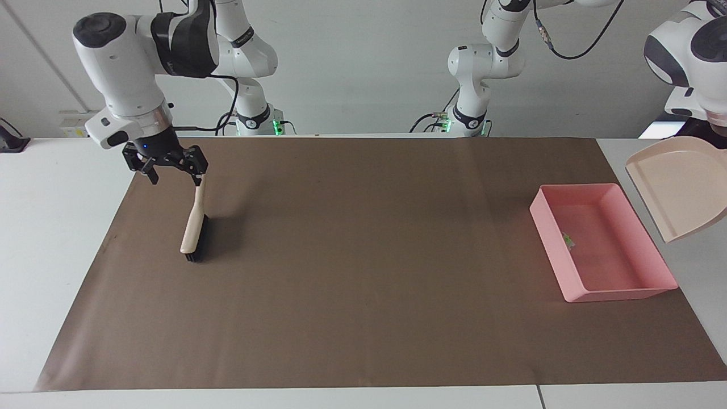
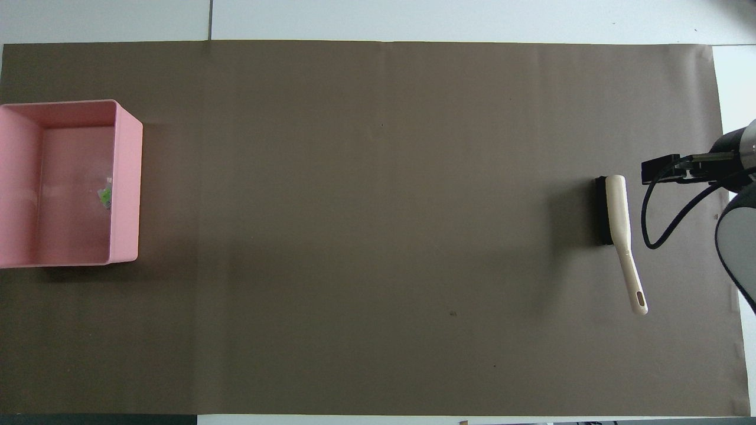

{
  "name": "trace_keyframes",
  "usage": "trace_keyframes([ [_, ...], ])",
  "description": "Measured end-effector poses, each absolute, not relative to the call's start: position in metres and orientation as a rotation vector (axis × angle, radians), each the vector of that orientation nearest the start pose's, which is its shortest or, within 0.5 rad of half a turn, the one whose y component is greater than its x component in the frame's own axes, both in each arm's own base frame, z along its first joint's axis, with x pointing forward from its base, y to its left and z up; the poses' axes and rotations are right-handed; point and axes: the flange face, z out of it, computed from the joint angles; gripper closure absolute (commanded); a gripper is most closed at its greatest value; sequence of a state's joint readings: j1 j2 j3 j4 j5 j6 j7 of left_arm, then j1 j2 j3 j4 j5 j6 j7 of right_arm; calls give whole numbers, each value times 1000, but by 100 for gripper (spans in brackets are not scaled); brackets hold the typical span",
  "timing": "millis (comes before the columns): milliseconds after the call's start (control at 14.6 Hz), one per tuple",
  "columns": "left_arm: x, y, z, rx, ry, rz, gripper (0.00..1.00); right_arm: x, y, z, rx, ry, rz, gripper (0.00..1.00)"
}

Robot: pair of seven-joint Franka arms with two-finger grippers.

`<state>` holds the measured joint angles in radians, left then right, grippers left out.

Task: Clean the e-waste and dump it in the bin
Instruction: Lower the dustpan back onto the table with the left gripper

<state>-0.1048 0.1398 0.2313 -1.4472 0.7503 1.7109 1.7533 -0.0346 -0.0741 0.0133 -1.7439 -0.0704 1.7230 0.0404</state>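
The pink bin point(image 1: 616, 291) point(image 2: 127, 177) stands on the mat at the left arm's end of the table. A tiny pale, greenish bit of e-waste point(image 1: 568, 241) point(image 2: 105, 195) lies inside it, against the wall toward the table's middle. My left gripper point(image 1: 717, 130) holds the beige dustpan point(image 1: 679, 190) tilted in the air beside the bin; its fingers are cut off by the frame edge. My right gripper point(image 1: 176, 176) hangs open high above the table, off to the side of the brush point(image 1: 192, 227) point(image 2: 617, 218), holding nothing.
A brown mat point(image 1: 363, 272) point(image 2: 366, 236) covers most of the white table point(image 1: 51, 227). The brush lies on it at the right arm's end, bristles on the mat, its handle pointing toward the robots.
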Motion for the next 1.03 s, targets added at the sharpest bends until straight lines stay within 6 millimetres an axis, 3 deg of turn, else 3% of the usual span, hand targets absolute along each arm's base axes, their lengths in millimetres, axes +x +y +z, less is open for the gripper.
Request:
trace_keyframes([
  [137, 595, 119, 635, -1726, 1931, 648, 100, 534, -22, 635, -3204, 167, -65, 1],
  [274, 592, 108, 624, -1826, 2017, 526, 100, 526, -28, 659, -3198, 231, -36, 1],
  [480, 586, 73, 605, -1897, 2154, 380, 100, 523, -36, 663, -3186, 271, 15, 1],
  [686, 579, 7, 581, -1924, 2269, 284, 100, 527, -43, 655, -3151, 295, 42, 1],
  [1029, 562, -123, 519, -1908, 2359, 233, 100, 529, -22, 648, -3152, 257, 77, 1],
])
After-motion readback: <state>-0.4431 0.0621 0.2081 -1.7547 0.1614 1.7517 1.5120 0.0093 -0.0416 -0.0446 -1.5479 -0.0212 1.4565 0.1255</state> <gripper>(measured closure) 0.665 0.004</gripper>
